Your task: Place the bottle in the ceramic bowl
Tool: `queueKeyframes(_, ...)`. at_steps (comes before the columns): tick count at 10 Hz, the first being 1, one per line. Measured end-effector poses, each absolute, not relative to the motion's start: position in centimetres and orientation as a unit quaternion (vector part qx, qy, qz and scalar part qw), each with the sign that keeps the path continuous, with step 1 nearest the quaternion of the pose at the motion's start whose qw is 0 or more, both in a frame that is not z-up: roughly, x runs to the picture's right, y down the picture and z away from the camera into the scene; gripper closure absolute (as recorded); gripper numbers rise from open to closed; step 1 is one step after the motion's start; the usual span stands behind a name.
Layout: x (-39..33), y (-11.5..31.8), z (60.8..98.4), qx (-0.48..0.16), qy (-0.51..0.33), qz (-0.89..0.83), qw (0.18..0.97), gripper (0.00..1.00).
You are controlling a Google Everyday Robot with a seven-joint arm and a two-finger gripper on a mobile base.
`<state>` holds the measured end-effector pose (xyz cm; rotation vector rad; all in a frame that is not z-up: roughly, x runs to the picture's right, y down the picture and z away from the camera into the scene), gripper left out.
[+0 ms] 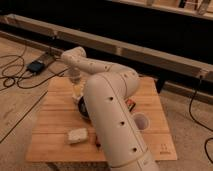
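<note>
A: Gripper?
B: Gripper point(76, 84) hangs off the wrist over the back-left part of the wooden table point(52, 117), pointing down, above the left rim of the ceramic bowl point(83, 107).
A: Open or shut?
B: Cannot tell, the tip is one pale blur.
A: Bottle?
B: Cream-white shape straight under the gripper, touching it or nearly so. That reads as the bottle point(78, 95), beside the bowl's back-left rim. Held or not, cannot tell.
A: How much of the bowl shows?
B: Only a dark sliver on the left. The robot arm point(112, 117) covers the rest.
A: Edges?
B: Bowl sits mid-table, well in from every edge. The pale block point(77, 135) is near the front edge, left of the arm. The white cup point(141, 121) is right of the arm, toward the right side but not at the lip. A small red-orange item point(130, 104) pokes out beside the arm, partly hidden.
A: Room to move?
B: Bare wood left of the bowl, out to the left edge and back corner. Right of the bowl the arm blocks the view.
A: Off the table?
B: Cables point(20, 80) on the floor at left.
</note>
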<state>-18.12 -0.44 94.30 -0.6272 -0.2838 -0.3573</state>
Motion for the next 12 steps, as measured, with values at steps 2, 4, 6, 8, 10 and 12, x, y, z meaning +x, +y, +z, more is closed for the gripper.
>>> queueKeyframes(2, -16.6, -1.3, 95.1, -0.292, -0.148, -0.198, 0.924, 0.20)
queueKeyframes(4, -15.5, -2.1, 96.1, -0.277, -0.152, -0.212, 0.925, 0.20)
queueKeyframes(6, -14.8, -3.0, 97.2, -0.258, -0.154, -0.225, 0.927, 0.20)
queueKeyframes(8, -14.6, -3.6, 98.0, -0.243, -0.151, -0.235, 0.929, 0.20)
queueKeyframes(10, -14.5, -3.9, 98.8, -0.227, -0.147, -0.248, 0.930, 0.20)
queueKeyframes(12, -14.5, -3.5, 99.2, -0.220, -0.144, -0.255, 0.931, 0.20)
